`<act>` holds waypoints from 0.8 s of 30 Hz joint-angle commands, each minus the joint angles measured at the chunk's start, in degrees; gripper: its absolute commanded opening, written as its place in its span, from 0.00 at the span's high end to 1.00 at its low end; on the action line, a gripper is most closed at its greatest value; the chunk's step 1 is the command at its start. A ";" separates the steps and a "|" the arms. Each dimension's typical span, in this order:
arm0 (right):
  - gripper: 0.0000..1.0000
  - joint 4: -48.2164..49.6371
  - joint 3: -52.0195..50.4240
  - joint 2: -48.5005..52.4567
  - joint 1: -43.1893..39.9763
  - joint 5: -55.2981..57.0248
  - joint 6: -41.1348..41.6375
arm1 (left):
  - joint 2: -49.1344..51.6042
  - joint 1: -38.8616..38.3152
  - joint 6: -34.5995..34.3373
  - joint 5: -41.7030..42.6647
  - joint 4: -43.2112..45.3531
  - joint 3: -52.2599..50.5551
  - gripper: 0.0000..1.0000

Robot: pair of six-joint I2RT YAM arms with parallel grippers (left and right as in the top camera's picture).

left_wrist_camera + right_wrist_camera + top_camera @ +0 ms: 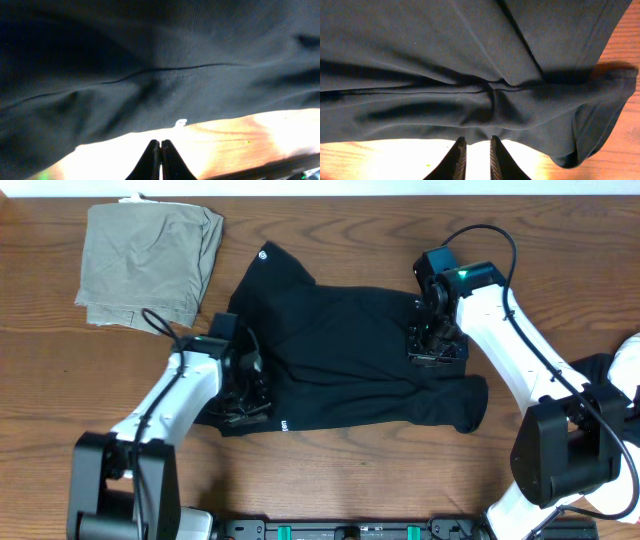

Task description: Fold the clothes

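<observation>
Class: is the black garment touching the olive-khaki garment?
Apart. The overhead view shows a strip of bare table between the black garment and the olive-khaki garment.

An olive-khaki folded garment [150, 265] lies flat at the far left of the wooden table [340, 470]. It is loosely folded and creased, roughly square, and a small white tag shows at its far edge. The table's brown grain runs side to side, with a pale strip behind its far edge.
</observation>
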 commanded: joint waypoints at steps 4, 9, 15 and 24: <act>0.86 -0.50 -0.20 -0.50 -0.31 -0.22 -0.79 | 4.66 0.74 -2.21 -1.95 3.45 -0.74 0.94; 0.85 -1.18 -0.20 -0.50 -0.31 -0.20 -0.83 | 8.79 3.45 -2.21 -5.53 5.60 -0.74 0.94; 0.83 -2.60 -0.22 -0.50 -0.31 -0.22 -2.34 | 11.30 10.97 -2.16 -7.91 5.44 -0.74 0.94; 0.80 -3.58 -0.46 -0.50 2.36 -0.90 -2.32 | 11.30 21.38 1.29 -8.31 5.35 -0.68 0.94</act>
